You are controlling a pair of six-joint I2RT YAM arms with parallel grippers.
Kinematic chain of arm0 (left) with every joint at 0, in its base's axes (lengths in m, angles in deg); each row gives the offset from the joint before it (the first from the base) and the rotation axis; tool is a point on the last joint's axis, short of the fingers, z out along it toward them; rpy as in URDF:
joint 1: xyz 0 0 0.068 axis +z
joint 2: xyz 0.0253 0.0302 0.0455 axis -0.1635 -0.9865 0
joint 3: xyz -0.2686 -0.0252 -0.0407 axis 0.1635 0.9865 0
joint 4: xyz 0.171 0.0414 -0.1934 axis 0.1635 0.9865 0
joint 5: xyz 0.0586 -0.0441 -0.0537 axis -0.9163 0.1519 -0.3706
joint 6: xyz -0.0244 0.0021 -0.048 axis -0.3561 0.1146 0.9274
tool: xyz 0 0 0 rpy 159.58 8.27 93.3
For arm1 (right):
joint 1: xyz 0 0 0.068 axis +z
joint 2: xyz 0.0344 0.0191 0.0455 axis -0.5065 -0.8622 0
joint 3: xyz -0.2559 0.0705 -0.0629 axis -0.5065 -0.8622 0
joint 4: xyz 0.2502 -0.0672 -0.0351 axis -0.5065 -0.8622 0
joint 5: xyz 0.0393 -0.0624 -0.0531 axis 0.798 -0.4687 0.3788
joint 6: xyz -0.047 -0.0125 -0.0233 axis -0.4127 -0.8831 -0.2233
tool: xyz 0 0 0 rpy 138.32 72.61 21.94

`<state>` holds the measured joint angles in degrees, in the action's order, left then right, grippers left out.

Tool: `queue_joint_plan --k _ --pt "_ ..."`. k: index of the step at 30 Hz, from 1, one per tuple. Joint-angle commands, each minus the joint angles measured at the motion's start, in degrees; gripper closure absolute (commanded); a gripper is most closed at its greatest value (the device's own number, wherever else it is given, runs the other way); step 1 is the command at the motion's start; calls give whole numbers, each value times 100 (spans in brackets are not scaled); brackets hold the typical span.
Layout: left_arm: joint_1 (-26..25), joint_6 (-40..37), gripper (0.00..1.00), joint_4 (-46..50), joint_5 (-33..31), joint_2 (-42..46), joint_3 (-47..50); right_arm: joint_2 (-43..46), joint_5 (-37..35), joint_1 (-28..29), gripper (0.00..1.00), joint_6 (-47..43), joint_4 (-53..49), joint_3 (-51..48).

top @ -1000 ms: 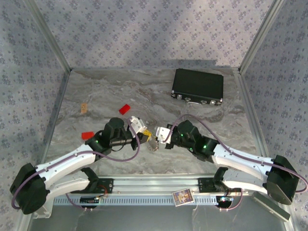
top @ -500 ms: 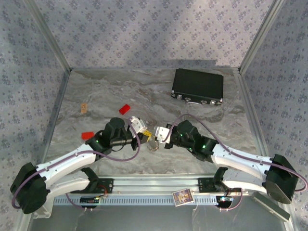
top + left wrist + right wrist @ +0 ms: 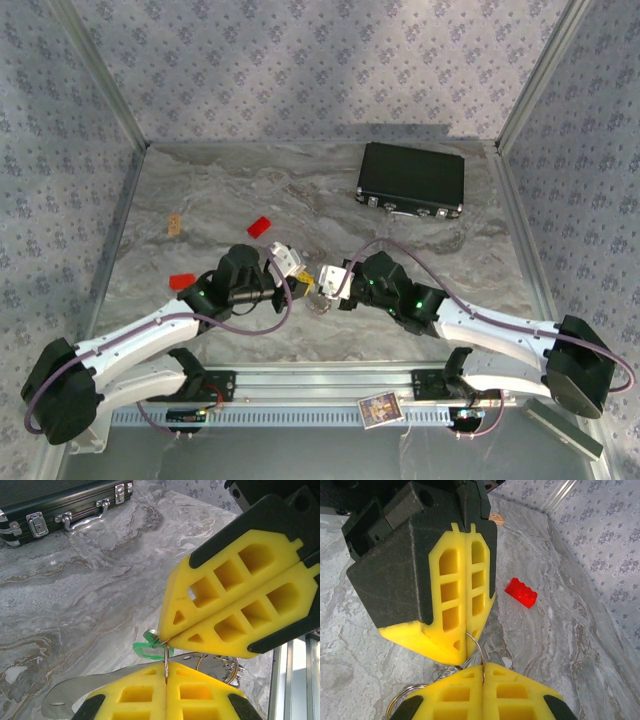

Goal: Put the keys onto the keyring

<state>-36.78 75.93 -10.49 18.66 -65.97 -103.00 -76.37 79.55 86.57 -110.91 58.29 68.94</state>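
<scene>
A thin silvery keyring (image 3: 165, 657) is pinched by the left fingers (image 3: 135, 695), which are fully closed on its wire. The right fingers (image 3: 515, 695), also closed tight, grip the same ring, tip to tip with the left pair. A green key (image 3: 148, 650) shows just beside the meeting tips. A red block (image 3: 521, 592) lies near them on the marbled worktop (image 3: 75, 590), and a black case (image 3: 45, 500) sits well apart.

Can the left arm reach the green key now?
Probably not: left gripper is shut on the keyring, which the right gripper also pinches. The green key lies just beyond its tips.
</scene>
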Motion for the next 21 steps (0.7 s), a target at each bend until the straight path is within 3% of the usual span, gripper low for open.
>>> queue_joint_plan --k 1,8,21 --pt "-38 -21 100 -228 46 85 -230 160 21 57 100 1 63 118" --pt "-29 20 100 -176 -59 62 -259 434 -395 28 100 -1 82 -42" --pt "-32 43 100 -158 -26 23 -301 240 18 68 100 -8 -11 32"
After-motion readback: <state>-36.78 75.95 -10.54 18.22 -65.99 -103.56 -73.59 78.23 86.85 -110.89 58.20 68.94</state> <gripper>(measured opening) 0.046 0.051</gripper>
